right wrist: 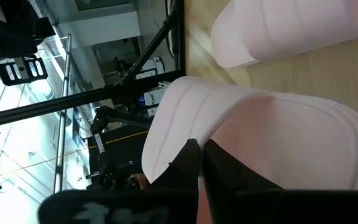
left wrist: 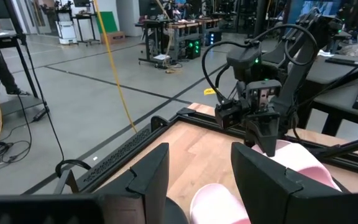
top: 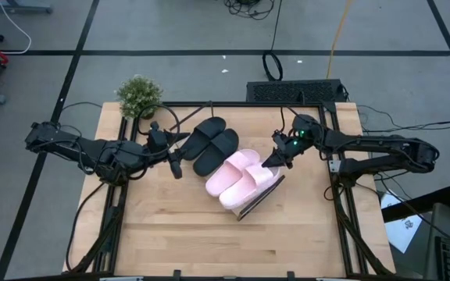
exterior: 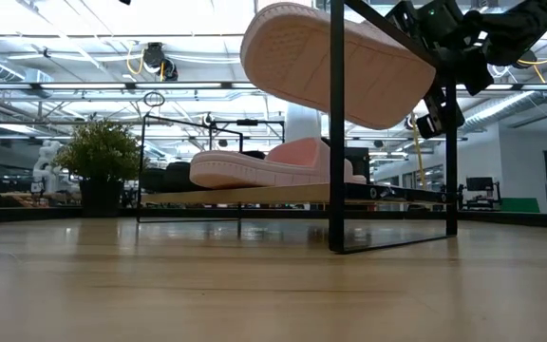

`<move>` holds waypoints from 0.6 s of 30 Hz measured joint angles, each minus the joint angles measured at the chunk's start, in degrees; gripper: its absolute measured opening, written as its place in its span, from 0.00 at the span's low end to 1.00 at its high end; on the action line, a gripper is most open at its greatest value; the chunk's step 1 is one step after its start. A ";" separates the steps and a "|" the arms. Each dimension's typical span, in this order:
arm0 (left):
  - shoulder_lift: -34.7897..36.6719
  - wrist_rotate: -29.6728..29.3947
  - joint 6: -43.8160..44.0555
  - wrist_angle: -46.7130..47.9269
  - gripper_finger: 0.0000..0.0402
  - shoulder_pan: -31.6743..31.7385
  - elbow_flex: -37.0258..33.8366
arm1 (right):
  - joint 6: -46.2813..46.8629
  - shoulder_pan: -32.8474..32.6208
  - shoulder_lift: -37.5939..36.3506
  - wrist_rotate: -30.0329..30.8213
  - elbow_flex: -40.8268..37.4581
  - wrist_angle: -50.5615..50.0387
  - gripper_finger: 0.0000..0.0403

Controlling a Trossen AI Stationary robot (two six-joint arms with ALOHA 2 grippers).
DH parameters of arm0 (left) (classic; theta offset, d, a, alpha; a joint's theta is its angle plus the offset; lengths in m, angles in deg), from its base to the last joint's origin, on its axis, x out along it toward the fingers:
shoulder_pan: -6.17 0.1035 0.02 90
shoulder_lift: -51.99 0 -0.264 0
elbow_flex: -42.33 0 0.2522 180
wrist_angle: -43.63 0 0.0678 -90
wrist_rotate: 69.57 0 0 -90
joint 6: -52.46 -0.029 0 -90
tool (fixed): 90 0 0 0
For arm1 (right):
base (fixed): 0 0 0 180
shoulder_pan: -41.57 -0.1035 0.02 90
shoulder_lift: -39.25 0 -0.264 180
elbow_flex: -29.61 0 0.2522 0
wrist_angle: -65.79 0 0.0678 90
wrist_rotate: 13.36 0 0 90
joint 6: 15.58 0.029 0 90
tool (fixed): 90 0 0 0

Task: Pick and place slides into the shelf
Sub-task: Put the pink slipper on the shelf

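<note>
Bright overhead light, blurred right-wrist foreground.

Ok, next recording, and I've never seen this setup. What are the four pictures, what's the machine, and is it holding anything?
It is a robot with two dark arms at a wooden table. One picture looks straight down, one looks across at table height, and two come from cameras on the arms' wrists.

On the table stands a low wooden shelf with black wire ends. Two black slides and one pink slide lie on it. A small plant stands at the table's far corner.

The right gripper is shut on the second pink slide, pinching its edge and holding it in the air above the shelf. The left gripper holds nothing; its fingers are apart, beside the black slides.
</note>
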 joint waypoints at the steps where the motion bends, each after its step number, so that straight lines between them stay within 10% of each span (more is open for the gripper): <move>1: 0.00 0.00 0.01 0.00 0.44 0.00 0.00 | -0.18 0.01 0.00 0.00 0.00 0.02 0.00; 18: 0.00 0.00 0.03 0.13 0.44 0.00 0.00 | -7.16 0.02 4.29 0.15 0.00 -4.38 0.00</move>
